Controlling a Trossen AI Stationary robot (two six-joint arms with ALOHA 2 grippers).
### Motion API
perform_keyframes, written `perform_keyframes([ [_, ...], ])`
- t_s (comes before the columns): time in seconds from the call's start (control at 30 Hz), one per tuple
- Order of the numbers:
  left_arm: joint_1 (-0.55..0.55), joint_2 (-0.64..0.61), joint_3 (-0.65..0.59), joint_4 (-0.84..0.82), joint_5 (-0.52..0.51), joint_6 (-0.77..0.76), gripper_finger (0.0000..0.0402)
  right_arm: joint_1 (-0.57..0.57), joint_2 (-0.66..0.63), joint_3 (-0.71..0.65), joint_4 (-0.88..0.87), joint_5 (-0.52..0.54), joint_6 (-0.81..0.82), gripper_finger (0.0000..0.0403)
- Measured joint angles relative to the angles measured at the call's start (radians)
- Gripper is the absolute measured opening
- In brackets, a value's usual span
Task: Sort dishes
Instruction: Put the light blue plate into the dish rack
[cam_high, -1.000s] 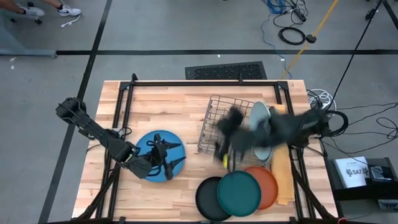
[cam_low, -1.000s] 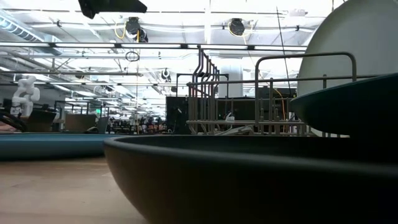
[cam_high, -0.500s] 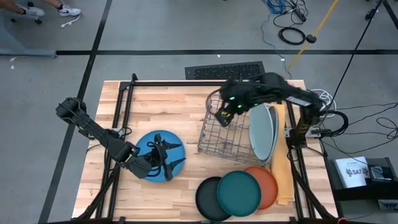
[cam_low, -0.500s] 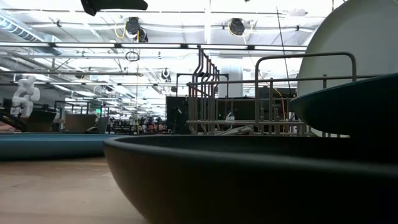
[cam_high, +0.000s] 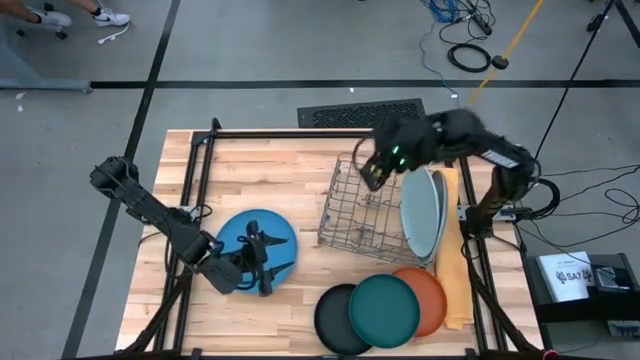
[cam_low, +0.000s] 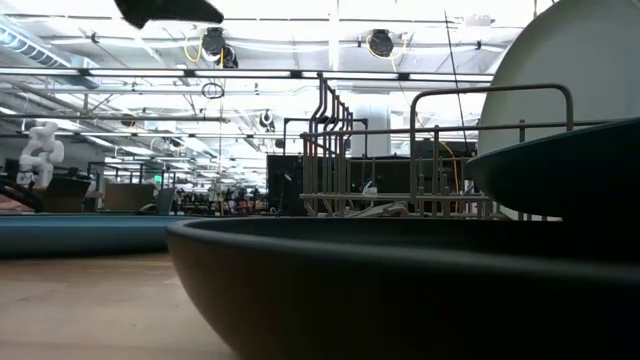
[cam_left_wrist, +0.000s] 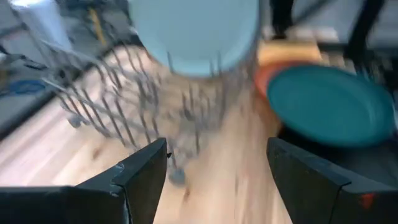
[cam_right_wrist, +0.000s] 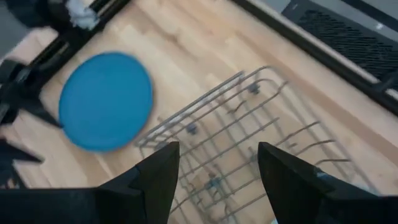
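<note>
The wooden worktop (cam_high: 270, 170) carries a medium blue plate (cam_high: 255, 232), a wire rack (cam_high: 365, 215), and overlapping black (cam_high: 335, 320), dark teal (cam_high: 383, 310) and orange plates (cam_high: 432, 298)

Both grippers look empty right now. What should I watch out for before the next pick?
The right gripper hangs open above the wire rack; coming down, its fingers might snag the wires or knock the pale blue plate standing on edge there. The left gripper, also open, sits at the medium blue plate lying flat, so a grasp could just push it along. The dark teal plate overlaps its black and orange neighbours, and lifting one may drag another.
</note>
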Motion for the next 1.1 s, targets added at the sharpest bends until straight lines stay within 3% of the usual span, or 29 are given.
perform_keyframes([
  [0.23, 0.115, 0.002, 0.000, -0.176, 0.283, 0.025, 0.0273, 0.173, 0.034, -0.003, 0.002, 0.038, 0.049, 0.0210],
  [0.47, 0.225, 0.002, 0.009, -0.161, 0.324, 0.086, 0.0273, 0.370, 0.057, -0.006, 0.001, 0.054, 0.235, 0.0210],
  [0.6, 0.262, 0.002, 0.009, -0.135, 0.334, 0.157, 0.0273, 0.475, 0.156, -0.016, 0.027, 0.117, 0.229, 0.0210],
  [0.77, 0.301, 0.002, 0.009, -0.066, 0.335, 0.206, 0.0273, 0.500, 0.252, -0.015, 0.224, 0.272, -0.023, 0.0210],
  [0.97, 0.326, 0.002, 0.009, 0.039, 0.377, 0.284, 0.0273, 0.423, 0.278, -0.015, 0.574, 0.308, -0.483, 0.0210],
  [1.1, 0.331, 0.002, 0.009, 0.083, 0.385, 0.300, 0.0273, 0.381, 0.245, -0.015, 0.538, 0.393, -0.633, 0.0210],
])
